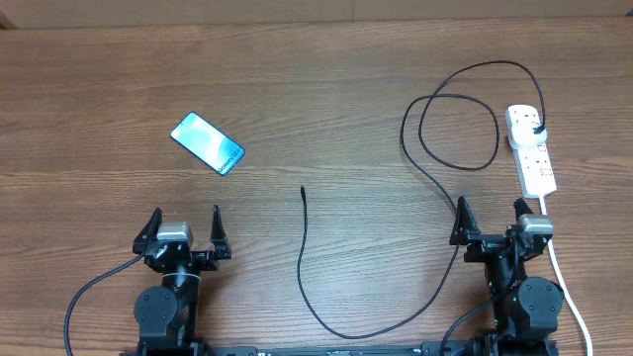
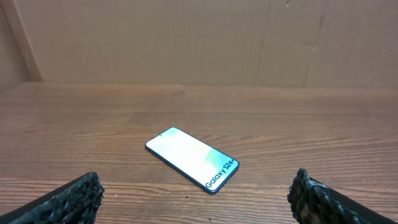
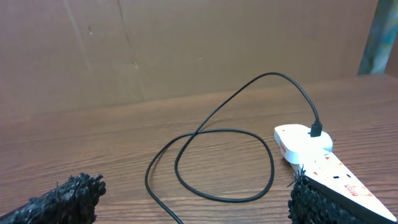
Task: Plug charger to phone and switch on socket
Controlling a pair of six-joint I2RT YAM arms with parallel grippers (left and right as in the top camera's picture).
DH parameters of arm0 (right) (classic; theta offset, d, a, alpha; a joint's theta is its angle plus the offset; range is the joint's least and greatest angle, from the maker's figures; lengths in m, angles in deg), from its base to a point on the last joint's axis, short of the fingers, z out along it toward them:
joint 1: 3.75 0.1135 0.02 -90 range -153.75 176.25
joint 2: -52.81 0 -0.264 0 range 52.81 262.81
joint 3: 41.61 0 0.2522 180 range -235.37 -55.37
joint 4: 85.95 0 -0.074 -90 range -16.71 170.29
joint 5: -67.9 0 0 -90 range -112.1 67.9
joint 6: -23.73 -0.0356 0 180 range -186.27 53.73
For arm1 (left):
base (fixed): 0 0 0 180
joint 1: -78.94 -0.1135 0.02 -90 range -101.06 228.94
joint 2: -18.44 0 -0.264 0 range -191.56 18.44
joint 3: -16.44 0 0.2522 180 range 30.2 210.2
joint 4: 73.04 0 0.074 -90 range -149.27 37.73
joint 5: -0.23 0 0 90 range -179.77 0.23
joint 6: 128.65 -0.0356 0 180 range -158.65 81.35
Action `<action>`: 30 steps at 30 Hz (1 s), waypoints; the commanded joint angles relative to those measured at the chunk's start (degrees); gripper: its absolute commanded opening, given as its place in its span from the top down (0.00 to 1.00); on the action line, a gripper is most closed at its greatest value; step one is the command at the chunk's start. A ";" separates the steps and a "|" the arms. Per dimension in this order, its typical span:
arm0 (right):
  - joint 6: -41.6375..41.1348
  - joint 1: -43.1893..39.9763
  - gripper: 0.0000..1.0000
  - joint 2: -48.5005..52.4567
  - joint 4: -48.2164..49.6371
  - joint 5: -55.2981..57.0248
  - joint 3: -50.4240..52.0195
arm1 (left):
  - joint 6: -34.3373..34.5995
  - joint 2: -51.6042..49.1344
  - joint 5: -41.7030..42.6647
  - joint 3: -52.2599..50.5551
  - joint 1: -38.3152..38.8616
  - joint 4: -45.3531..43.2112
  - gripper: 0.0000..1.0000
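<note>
Overhead straight down on table (image 1: 316, 79), left wrist low facing phone (image 2: 189, 157), right wrist low facing socket (image 3: 295, 140)

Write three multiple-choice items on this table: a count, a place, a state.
1. How many plugs sit in the narrow white power strip? A. none B. one C. three
2. Where does the slim smartphone with the light blue screen lie? A. on the power strip B. ahead of the left gripper C. in a box
3. The connector tip of the thin black charger cable is: A. in the phone B. held by a gripper C. lying free on the wooden table

1 B: one white plug, at its far end. 2 B: it lies on wood before that gripper. 3 C: the tip rests apart from the phone.
</note>
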 commanded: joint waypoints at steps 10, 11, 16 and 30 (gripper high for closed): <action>0.35 0.33 0.00 -0.50 0.28 0.33 0.48 | 0.98 0.63 0.48 -0.17 0.04 -0.13 0.00; 0.35 0.33 0.00 -0.50 0.28 0.33 0.48 | 0.98 0.63 0.48 -0.17 0.04 -0.11 0.00; 0.35 0.33 0.00 -0.50 0.28 0.33 0.48 | 0.98 0.63 0.66 -0.17 0.07 -0.09 0.00; 0.37 0.33 0.00 -0.50 0.26 0.33 0.48 | -0.09 0.63 1.09 -0.15 0.11 -0.11 0.00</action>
